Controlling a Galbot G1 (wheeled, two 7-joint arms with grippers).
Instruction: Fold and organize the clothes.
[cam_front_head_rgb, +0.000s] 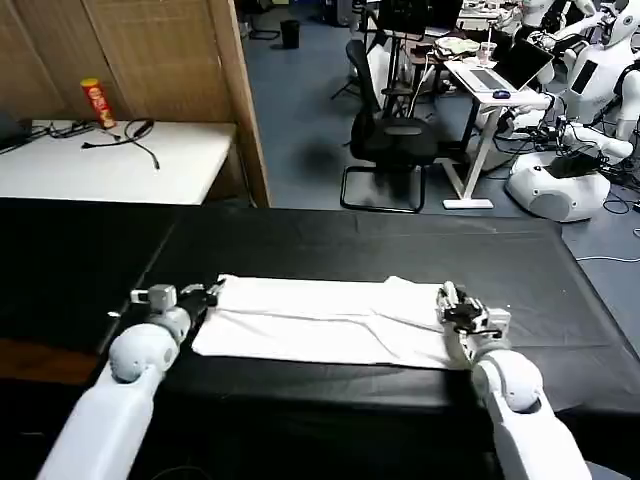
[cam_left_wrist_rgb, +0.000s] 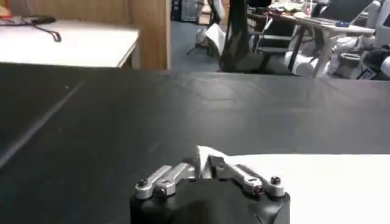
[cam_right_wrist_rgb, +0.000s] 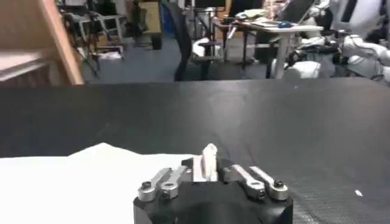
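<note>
Both claws, left (cam_front_head_rgb: 212, 294) & right (cam_front_head_rgb: 447, 297), pinch T-shirt (cam_front_head_rgb: 320, 320) ends; print hidden.

My left arm reaches forward and low, its hand (cam_front_head_rgb: 208, 294) down at the counter (cam_front_head_rgb: 400, 240) with the fingers (cam_left_wrist_rgb: 177, 173) pinched closed on the far left corner of the shirt (cam_front_head_rgb: 320, 320). My right arm mirrors it, its hand (cam_front_head_rgb: 452, 300) set low at the shirt's right end, fingers (cam_right_wrist_rgb: 241, 175) closed around a raised pinch of cloth. Both wrists are level, pointing forward.
</note>
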